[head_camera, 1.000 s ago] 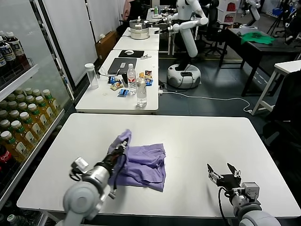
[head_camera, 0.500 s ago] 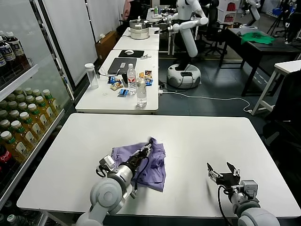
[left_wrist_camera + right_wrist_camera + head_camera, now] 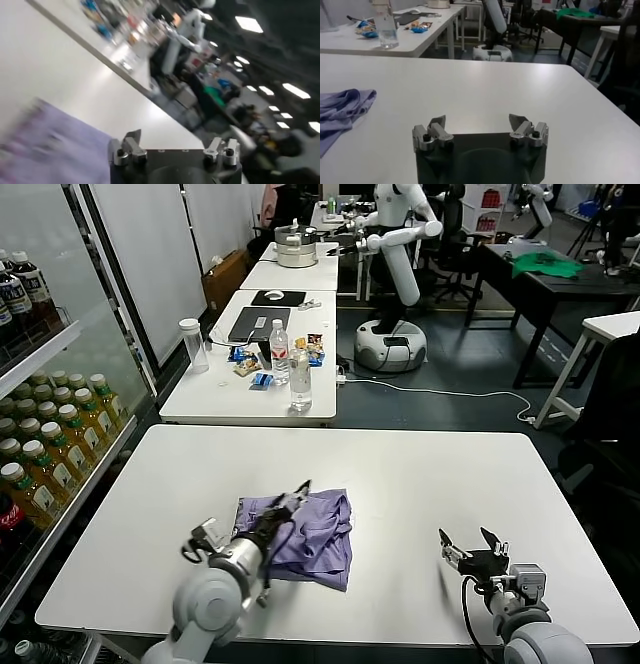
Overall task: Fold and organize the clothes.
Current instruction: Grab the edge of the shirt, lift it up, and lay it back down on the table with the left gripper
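Down comes the raised fold: a second ago your left gripper (image 3: 292, 496) held a flap of the T-shirt (image 3: 312, 536) up in the air, and now that flap lies across the garment and the fingers have sprung apart, holding nothing. You can see both left fingertips (image 3: 131, 141) spread wide in the wrist view, with purple fabric just below and beside them, apparently not touching.

To finish this step cleanly, I'd say lift straight off the cloth before you swing away, so no finger drags the fresh fold open; the fabric looks thin and will follow any snag. Then check the far edge, which looks a little rumpled near your fingertips.

Over to the right: your right gripper (image 3: 472, 546) hovers low over the bare white table (image 3: 440, 474), fingers spread, nothing between them. The T-shirt sits well apart from those fingers, off toward your left side, roughly mid-table and closer to the near edge.
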Robot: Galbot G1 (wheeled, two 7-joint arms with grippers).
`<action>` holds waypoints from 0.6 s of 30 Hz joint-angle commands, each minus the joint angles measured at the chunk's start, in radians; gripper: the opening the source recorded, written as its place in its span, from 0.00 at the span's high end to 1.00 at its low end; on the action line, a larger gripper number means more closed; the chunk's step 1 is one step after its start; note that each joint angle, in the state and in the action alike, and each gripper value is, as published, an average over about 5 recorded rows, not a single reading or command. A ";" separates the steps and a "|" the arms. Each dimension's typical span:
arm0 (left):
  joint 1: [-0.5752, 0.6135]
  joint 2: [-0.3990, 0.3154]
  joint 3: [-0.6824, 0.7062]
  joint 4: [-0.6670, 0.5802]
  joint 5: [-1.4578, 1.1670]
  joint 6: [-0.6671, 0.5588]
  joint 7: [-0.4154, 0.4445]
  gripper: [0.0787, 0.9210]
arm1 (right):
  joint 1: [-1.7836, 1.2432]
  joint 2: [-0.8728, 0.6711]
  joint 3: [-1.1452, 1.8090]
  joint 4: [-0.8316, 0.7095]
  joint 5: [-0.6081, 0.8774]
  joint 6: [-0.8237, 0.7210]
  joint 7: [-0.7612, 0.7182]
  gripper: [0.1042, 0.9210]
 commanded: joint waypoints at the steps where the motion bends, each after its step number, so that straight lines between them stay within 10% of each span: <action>1: 0.136 0.110 -0.105 0.043 0.481 -0.052 0.008 0.13 | 0.001 0.000 -0.002 -0.003 -0.002 0.002 -0.001 0.12; 18: 0.143 0.067 -0.012 0.098 0.602 -0.013 0.030 0.12 | -0.019 0.001 0.005 0.021 -0.003 0.003 -0.001 0.12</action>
